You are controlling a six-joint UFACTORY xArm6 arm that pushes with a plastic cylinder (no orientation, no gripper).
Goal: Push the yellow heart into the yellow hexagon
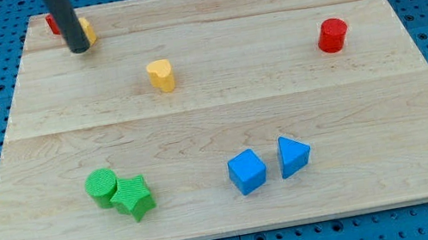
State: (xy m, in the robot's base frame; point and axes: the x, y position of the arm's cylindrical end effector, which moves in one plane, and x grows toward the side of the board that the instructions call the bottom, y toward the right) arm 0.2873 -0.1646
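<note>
The yellow heart (160, 75) lies on the wooden board (220, 101), a little above and left of its middle. The yellow hexagon (88, 31) sits near the view's top left corner, mostly hidden behind my dark rod. My tip (79, 47) rests just at the hexagon's lower left side, well up and to the left of the heart.
A red block (52, 24) peeks out left of the rod at the top left. A red cylinder (332, 35) stands at the right. A green cylinder (102, 186) and green star (134, 196) sit bottom left. A blue cube (247, 171) and blue triangle (293, 155) sit bottom centre.
</note>
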